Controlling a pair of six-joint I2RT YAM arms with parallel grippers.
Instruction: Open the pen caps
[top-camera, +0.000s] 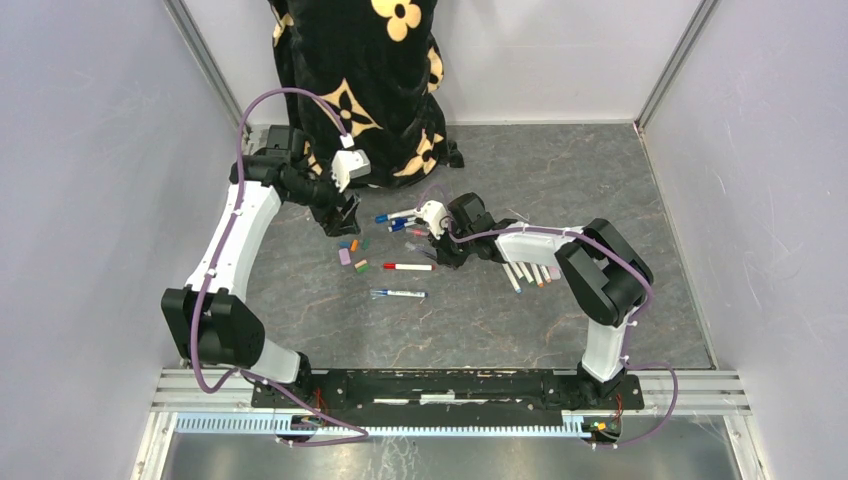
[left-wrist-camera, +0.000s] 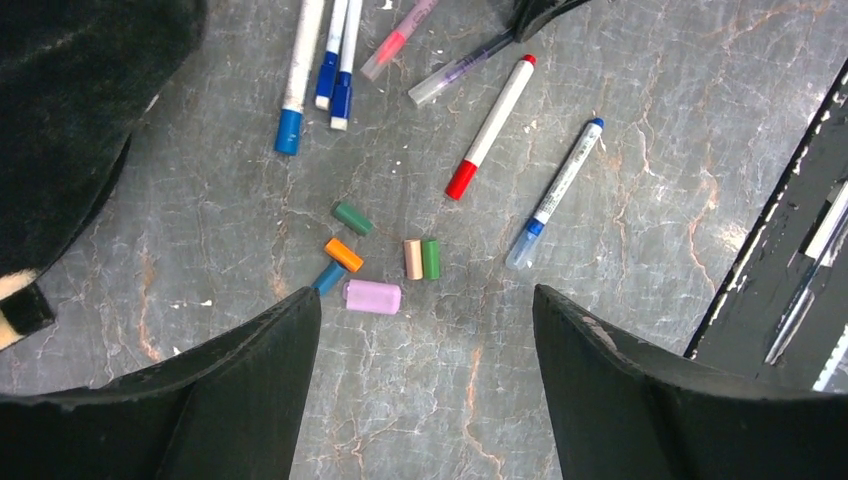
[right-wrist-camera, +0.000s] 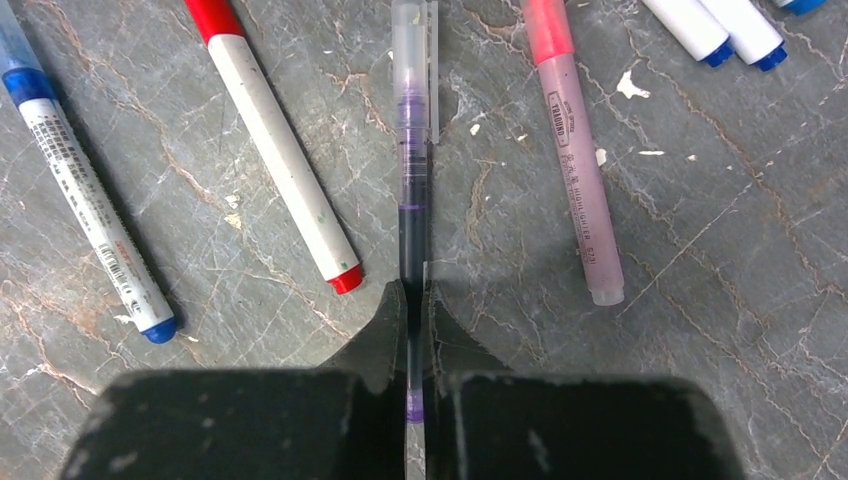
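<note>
My right gripper (right-wrist-camera: 415, 295) (top-camera: 438, 246) is shut on the rear of a thin purple pen (right-wrist-camera: 412, 200) lying on the floor, its clear cap (right-wrist-camera: 413, 60) still on. My left gripper (left-wrist-camera: 425, 300) (top-camera: 340, 217) is open and empty, hovering over a cluster of loose caps (top-camera: 352, 250): lilac (left-wrist-camera: 373, 297), orange (left-wrist-camera: 343, 254), blue (left-wrist-camera: 327, 277), tan (left-wrist-camera: 413, 259) and two green (left-wrist-camera: 431, 259) (left-wrist-camera: 353, 218). A red-capped pen (right-wrist-camera: 280, 150) (top-camera: 408, 267), a blue pen (right-wrist-camera: 85, 200) (top-camera: 398, 294) and a pink highlighter (right-wrist-camera: 578, 160) lie beside the held pen.
Several blue-ended pens (top-camera: 397, 216) lie between the grippers, and several white pens (top-camera: 530, 274) lie under the right arm. A black flowered cloth (top-camera: 370, 70) sits at the back behind the left gripper. Grey walls close in both sides.
</note>
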